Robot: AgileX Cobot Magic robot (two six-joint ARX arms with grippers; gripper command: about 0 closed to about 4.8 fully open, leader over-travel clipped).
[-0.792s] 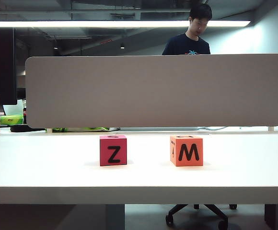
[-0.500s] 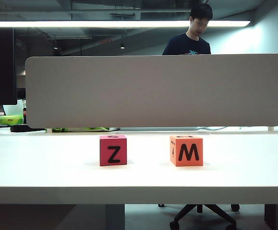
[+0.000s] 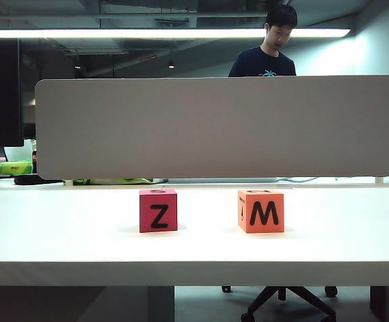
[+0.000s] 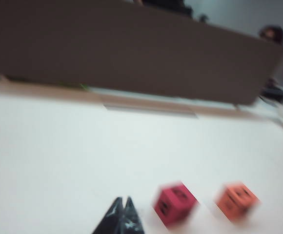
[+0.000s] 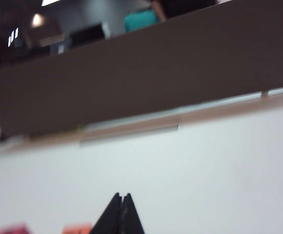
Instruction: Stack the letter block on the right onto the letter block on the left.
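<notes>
Two letter cubes stand on the white desk (image 3: 60,235), side by side and well apart, neither touching anything else: the orange block marked M (image 3: 261,210) on the right of the exterior view, and the red block marked Z (image 3: 158,210) on the left. Both sit flat and upright with their letters facing the exterior camera; no stacking has been done. The left tool (image 4: 122,210) appears in its wrist view with its two dark fingertips pressed together, empty, high over the desk and nearer the camera than the red cube, which lies just off to one side of it. The right tool (image 5: 121,207) likewise shows its tips meeting at a point, holding nothing, with the cubes only as blurred colour patches at the frame edge; neither arm shows in the exterior view. Judgement on handling: the orange block looks like a light cube, matte-surfaced, probably foam or painted wood, so unlikely to be fragile or slippery; whether it gives under pressure cannot be told. Its flat, parallel faces offer a sound purchase: take it across two opposite vertical sides, near mid-height or slightly above, square to the faces so it does not twist. The right tool must first open wider than the cube. The red block is free-standing and light, so a skewed set-down could shift it.
</notes>
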